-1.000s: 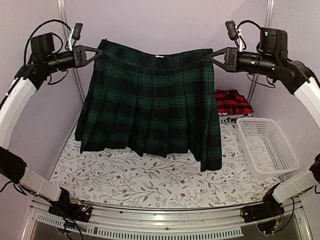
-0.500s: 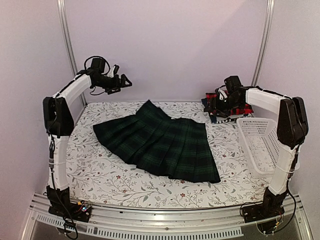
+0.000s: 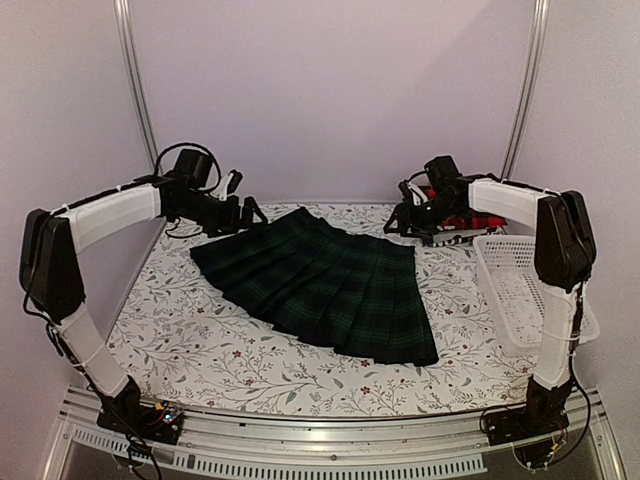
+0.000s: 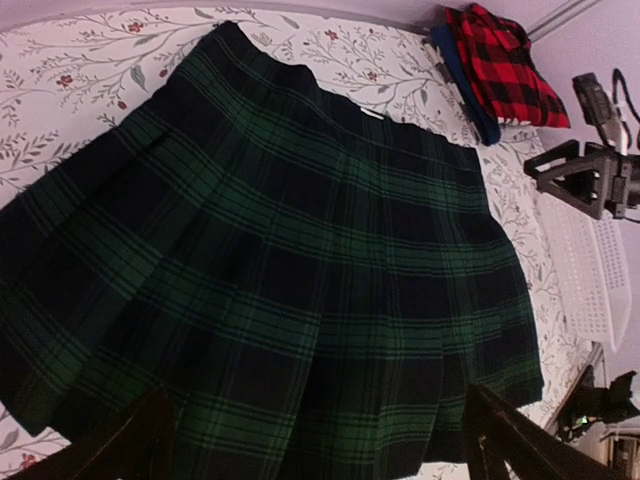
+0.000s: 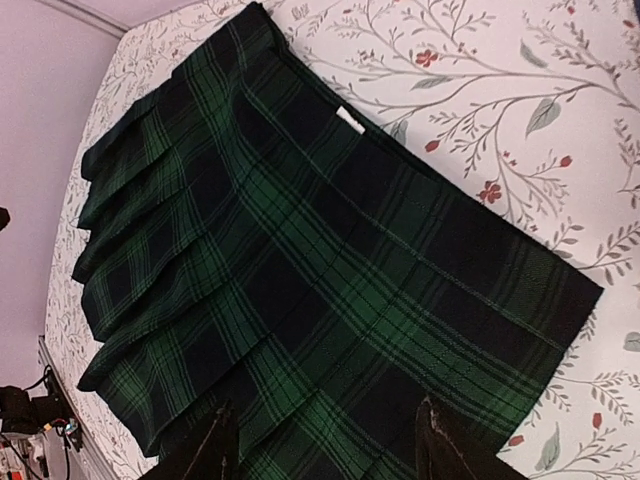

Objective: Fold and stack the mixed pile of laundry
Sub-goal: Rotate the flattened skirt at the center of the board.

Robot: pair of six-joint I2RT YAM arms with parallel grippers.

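Observation:
The dark green-navy plaid skirt (image 3: 320,285) lies spread flat on the floral cloth, waistband toward the back. My left gripper (image 3: 245,212) hovers open at its back left corner. The left wrist view shows the skirt (image 4: 300,250) below wide-apart fingers (image 4: 505,440) with nothing between them. My right gripper (image 3: 400,222) is open near the waistband's right end. Its fingers (image 5: 450,450) frame the skirt (image 5: 320,260) without gripping it. The red-and-black checked shirt (image 4: 505,65) lies on a navy garment (image 4: 465,90) at the back right, partly hidden behind the right arm in the top view.
A white lattice basket (image 3: 525,290) stands at the right edge of the table. The floral table cloth (image 3: 200,340) shows bare around the skirt. Purple walls and metal posts close off the back.
A second ago both grippers held the skirt up by its waistband. It has since been laid flat on the table, and both grippers have opened and let go, staying low near the back.

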